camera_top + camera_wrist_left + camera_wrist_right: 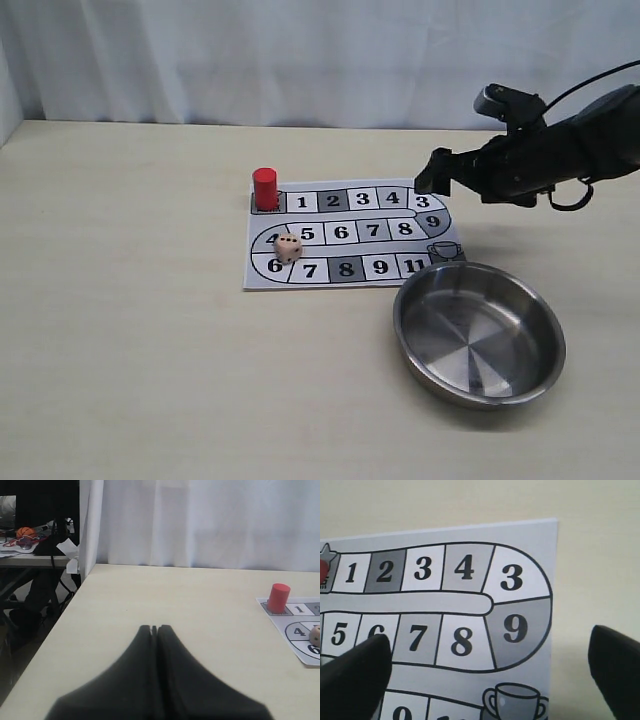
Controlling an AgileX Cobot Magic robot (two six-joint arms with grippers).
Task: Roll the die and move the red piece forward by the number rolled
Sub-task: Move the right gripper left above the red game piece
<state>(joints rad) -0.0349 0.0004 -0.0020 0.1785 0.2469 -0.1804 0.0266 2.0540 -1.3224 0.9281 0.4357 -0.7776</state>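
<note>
The red piece [265, 188] stands upright on the start square at the board's [345, 262] far left corner; it also shows as the red piece [278, 598] in the left wrist view. The pale die [288, 248] lies on the board's left bend near square 4, seen too as the die [315, 636] at that view's edge. My right gripper [432, 178] hovers open above the board's right end, near squares 3 and 9, its fingers [355, 675] spread wide with nothing between them. My left gripper [156, 629] is shut and empty, far left of the board.
A steel bowl [480, 335] sits empty at the front right, touching the board's corner. A white curtain backs the table. The table's left edge drops off beside a cluttered desk [25, 545].
</note>
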